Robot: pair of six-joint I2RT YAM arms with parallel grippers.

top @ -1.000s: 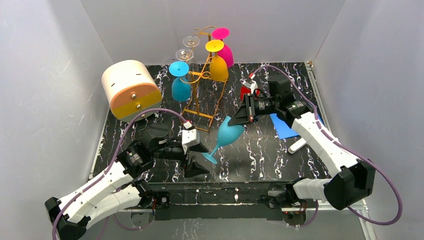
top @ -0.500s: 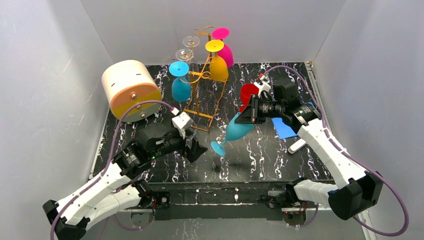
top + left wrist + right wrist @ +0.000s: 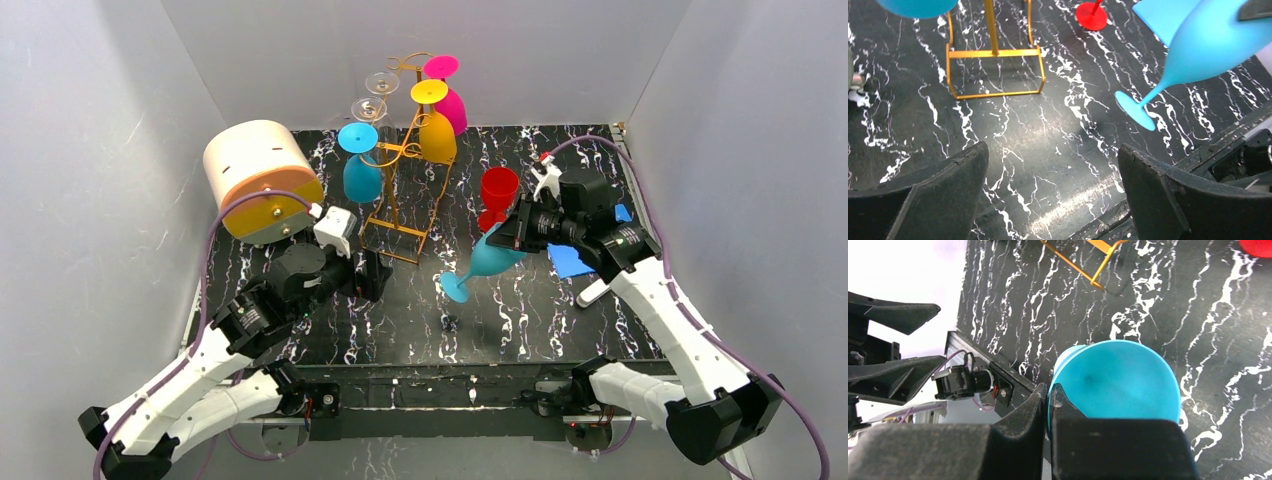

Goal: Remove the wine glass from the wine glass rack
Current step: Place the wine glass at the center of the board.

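Note:
The golden wire wine glass rack (image 3: 405, 165) stands at the back centre; its base shows in the left wrist view (image 3: 993, 52). A blue glass (image 3: 360, 170), an orange one (image 3: 436, 128), a magenta one (image 3: 448, 98) and clear ones (image 3: 375, 95) hang on it upside down. My right gripper (image 3: 515, 232) is shut on the rim of a teal wine glass (image 3: 485, 258), held tilted above the table, foot down-left; the grip shows in the right wrist view (image 3: 1049, 390) on the bowl (image 3: 1118, 375). My left gripper (image 3: 370, 275) is open and empty (image 3: 1053, 155), near the rack's base.
A red wine glass (image 3: 497, 195) stands upright on the table just behind the teal one. A cream-and-orange cylindrical box (image 3: 262, 180) lies at the back left. A blue sheet (image 3: 570, 258) and a white bar (image 3: 595, 292) lie at the right. White walls enclose three sides.
My right gripper has carried the teal glass to the right, toward the red glass. My left arm has drawn back left and toward the rack's base, still open.

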